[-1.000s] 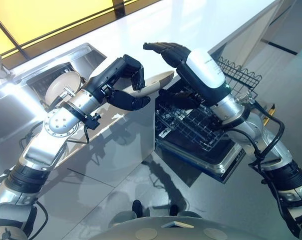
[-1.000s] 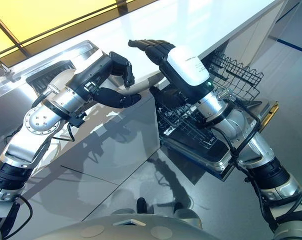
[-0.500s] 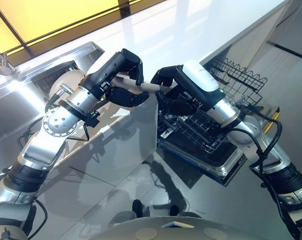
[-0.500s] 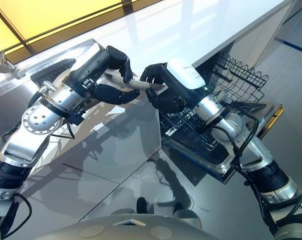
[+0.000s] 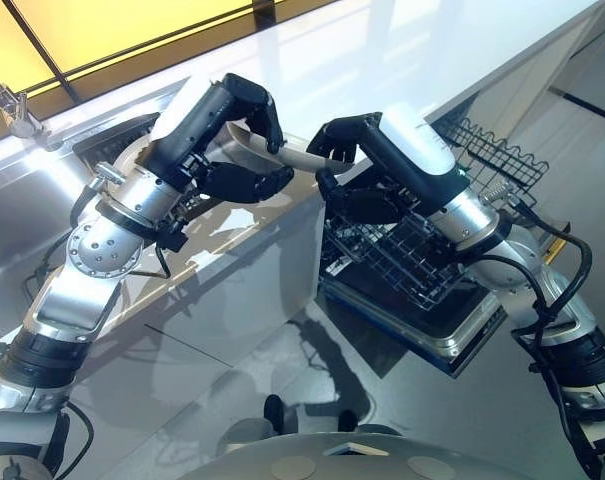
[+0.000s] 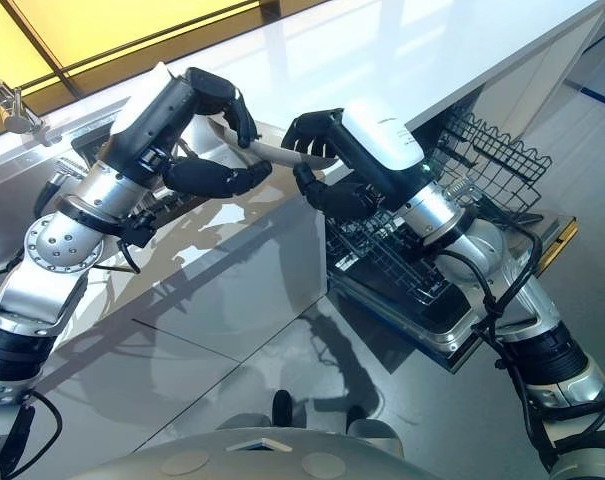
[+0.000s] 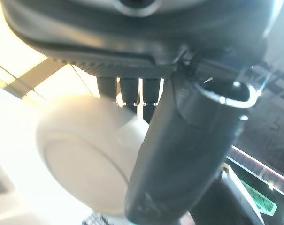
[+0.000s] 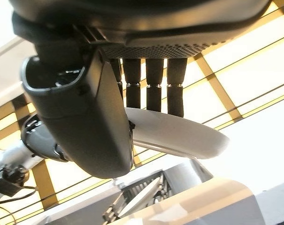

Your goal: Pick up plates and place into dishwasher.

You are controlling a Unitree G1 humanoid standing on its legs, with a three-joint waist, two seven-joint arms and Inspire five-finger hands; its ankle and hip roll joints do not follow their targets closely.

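the plate [image 5: 282, 160] is largely hidden by both hands' fingers [image 5: 244, 105], and its far rim is blurred.

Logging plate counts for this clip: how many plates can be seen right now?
2: a cream round plate held in the air above the counter edge between the left hand and right hand, and another in the sink behind the left hand. Others may be hidden in the sink behind the left arm.

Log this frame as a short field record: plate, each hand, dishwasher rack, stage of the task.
plate: cream plate, held in the air above the counter edge, between both hands
left hand: left hand curled round one side of the plate
right hand: right hand pinching the opposite rim
dishwasher rack: wire rack pulled out, below the right hand
stage: handover between hands; plate not yet in rack
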